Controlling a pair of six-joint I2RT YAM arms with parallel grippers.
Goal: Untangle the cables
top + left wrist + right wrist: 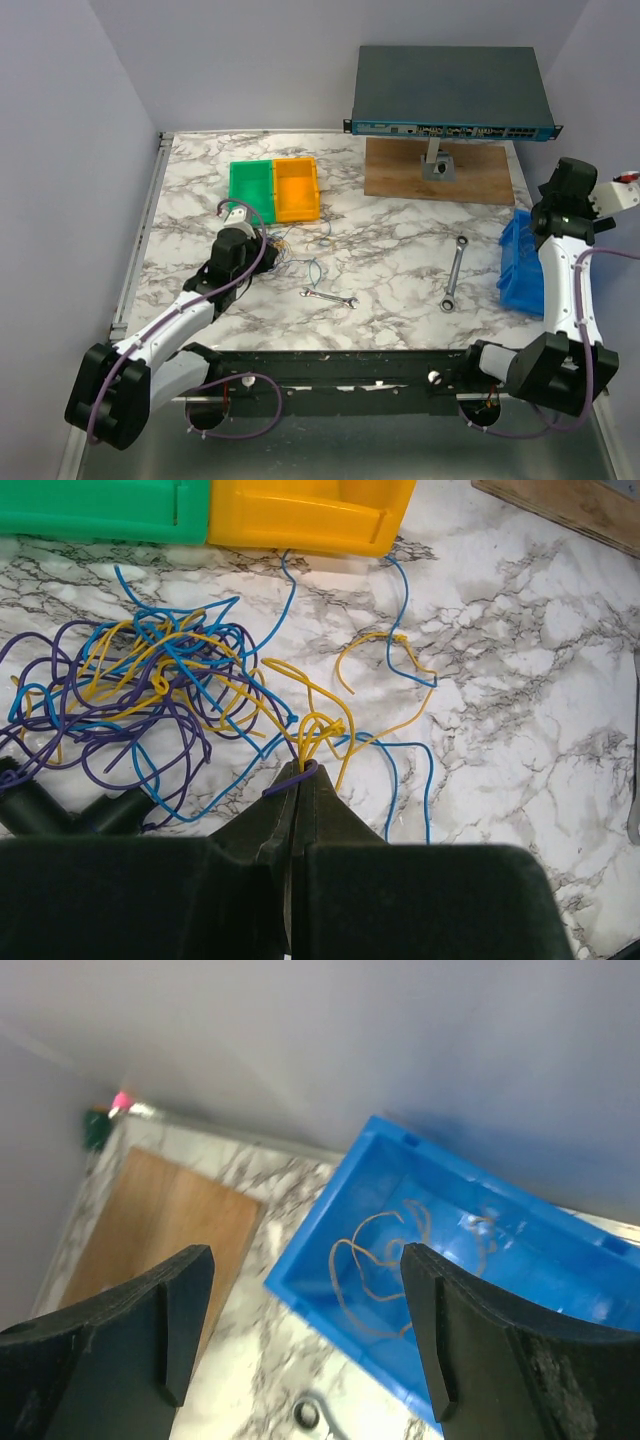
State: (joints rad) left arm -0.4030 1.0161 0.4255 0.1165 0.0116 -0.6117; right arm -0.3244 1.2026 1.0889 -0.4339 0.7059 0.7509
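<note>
Cables point(150, 695) lie knotted on the marble table point(520, 680) near the orange bin point(300, 505), the left gripper point(300, 772) clamped on a yellow-and-purple loop point(312, 742) at the tangle's edge, seemingly to draw a strand free. Right gripper point(305, 1280) hangs wide apart and empty over the blue bin point(560, 1280), where one orange strand point(362, 1278) lies, apparently the drop-off

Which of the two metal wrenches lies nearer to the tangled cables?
The shorter silver wrench, just beside the bundle of thin blue, yellow and purple cables; the longer silver wrench lies farther right, by the blue plastic bin.
</note>
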